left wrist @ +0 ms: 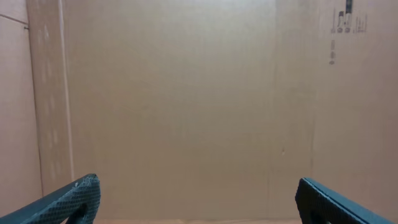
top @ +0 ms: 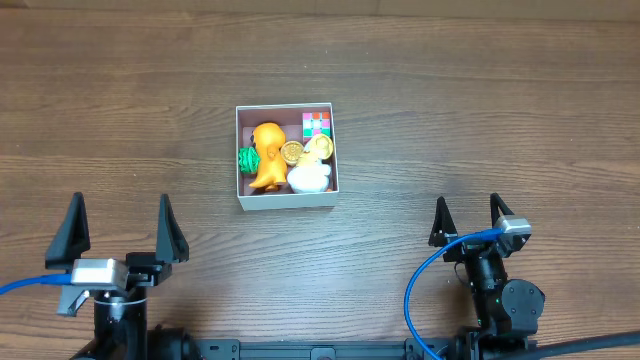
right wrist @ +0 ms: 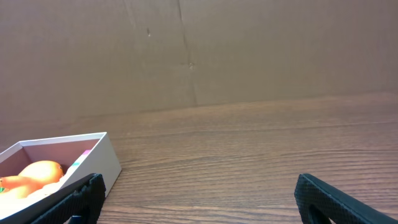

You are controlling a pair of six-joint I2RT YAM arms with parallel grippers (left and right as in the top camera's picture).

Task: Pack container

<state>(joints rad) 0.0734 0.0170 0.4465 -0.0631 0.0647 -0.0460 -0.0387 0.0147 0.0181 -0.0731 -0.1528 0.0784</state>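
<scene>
The container (top: pixel 242 155), a shallow white-walled box with a pink inside, sits mid-table and holds several small toys: an orange duck-like figure (top: pixel 266 155), a green piece (top: pixel 247 158), a colourful cube (top: pixel 316 124) and white and yellow pieces (top: pixel 312 172). Its right back corner (right wrist: pixel 99 155) shows at the left of the right wrist view, with the orange toy (right wrist: pixel 38 171) inside. My left gripper (top: pixel 120 228) stands open near the front left edge, empty. My right gripper (top: pixel 468 220) is open and empty at the front right, well clear of the box.
A brown cardboard wall (left wrist: pixel 186 93) fills the left wrist view and backs the table in the right wrist view. Bare wooden tabletop (top: pixel 480 120) surrounds the box on all sides.
</scene>
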